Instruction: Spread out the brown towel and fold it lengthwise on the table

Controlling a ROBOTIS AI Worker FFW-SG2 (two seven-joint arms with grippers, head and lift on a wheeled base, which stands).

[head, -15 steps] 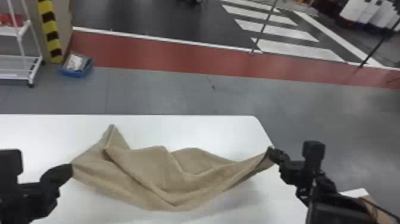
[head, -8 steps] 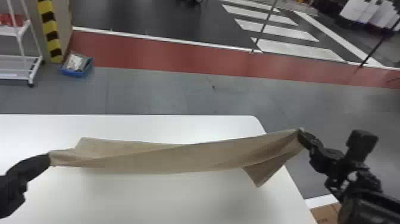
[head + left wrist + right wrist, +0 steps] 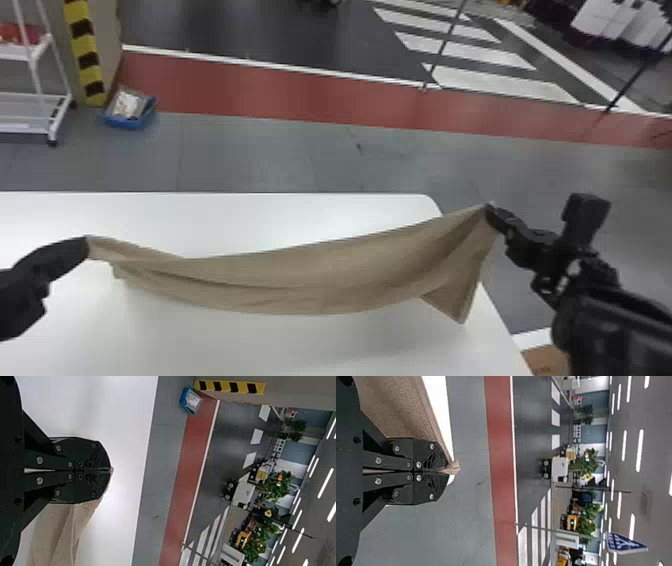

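The brown towel [image 3: 310, 280] is found slung across the middle of the head view in a long, folded strip, above the white surface [image 3: 240, 345]. Its left end is pinched in the closed left gripper [image 3: 84, 245], near the left edge of the frame; its right end is clamped in the closed right gripper [image 3: 491, 212], right of centre. A loose flap hangs down beneath the right end, beyond the strip's lower edge. Whether any part touches the surface cannot be determined.

Compared with a second ago, the bunched cloth has been drawn out and the grippers stand farther apart. Since the half-second mark, the strip has gone from nearly straight to a visible sag. In the inspector's judgement, spreading is under way but incomplete: the towel still requires opening to its width and laying flat before the lengthwise fold.
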